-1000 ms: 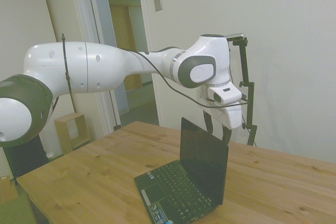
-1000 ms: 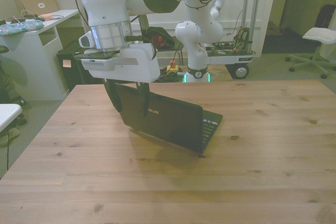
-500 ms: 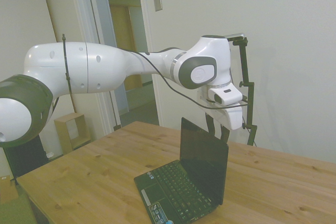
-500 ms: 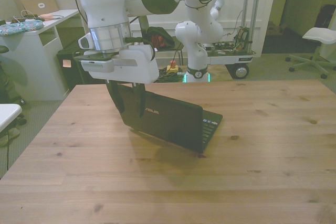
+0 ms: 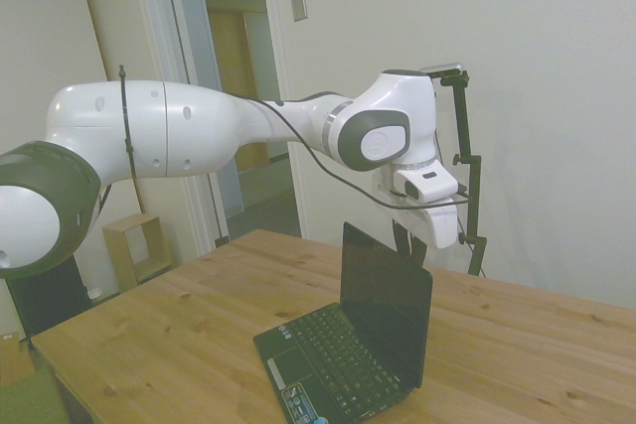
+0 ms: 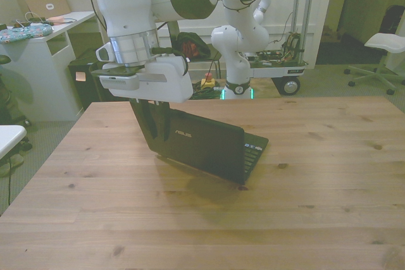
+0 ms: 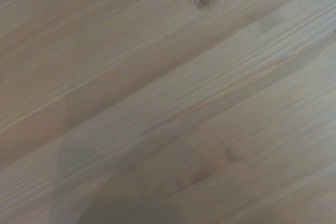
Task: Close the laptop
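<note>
Arm (image 5: 179, 131): reaching in from the side view's left, bending down at the wrist just behind the screen's top edge.
Claw (image 6: 153, 132): hanging behind the lid at its corner toward the front view's left; two dark fingers (image 6: 140, 121) standing apart, released, gripping nothing; touching the lid or not, impossible to tell.
Laptop (image 6: 209, 145): sitting open on the table, about mid-table, slightly toward the front view's left; lid standing close to upright, back with pale logo facing the front camera; dark screen and black keyboard facing the side camera; small stickers showing on the palm rest in the side view.
Table (image 6: 316, 207): wooden planks, knots showing; carrying the laptop.
Wrist view: showing only blurred table (image 7: 173, 98) grain with a few knots and a soft shadow lying across it.
Desk (image 6: 44, 36): standing off the table at the front view's left, holding a cardboard box and oddments.
Chair (image 6: 389, 45): pale, standing at the front view's far right, well apart from the table.
</note>
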Controlling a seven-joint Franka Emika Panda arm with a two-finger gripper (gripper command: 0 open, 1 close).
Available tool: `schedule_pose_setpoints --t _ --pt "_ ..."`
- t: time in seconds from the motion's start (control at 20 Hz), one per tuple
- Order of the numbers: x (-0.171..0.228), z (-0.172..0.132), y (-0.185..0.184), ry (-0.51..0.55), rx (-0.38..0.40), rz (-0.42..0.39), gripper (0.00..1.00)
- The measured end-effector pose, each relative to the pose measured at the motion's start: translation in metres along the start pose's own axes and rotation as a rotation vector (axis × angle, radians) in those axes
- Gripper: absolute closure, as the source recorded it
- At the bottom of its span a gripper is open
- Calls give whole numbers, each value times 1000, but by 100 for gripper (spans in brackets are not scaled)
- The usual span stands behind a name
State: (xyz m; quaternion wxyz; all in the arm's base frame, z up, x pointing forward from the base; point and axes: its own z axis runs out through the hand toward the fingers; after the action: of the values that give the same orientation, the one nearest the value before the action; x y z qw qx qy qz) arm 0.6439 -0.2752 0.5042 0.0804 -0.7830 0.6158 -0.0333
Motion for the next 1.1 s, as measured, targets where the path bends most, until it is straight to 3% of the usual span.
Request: schedule_pose_setpoints --t 0.5,0.7,1.1 --pt "-20 -9 0 -46 -39 -22 100" --pt "-46 -13 1 -66 -66 -46 100" --pt "-122 9 20 -137 -131 -77 100"
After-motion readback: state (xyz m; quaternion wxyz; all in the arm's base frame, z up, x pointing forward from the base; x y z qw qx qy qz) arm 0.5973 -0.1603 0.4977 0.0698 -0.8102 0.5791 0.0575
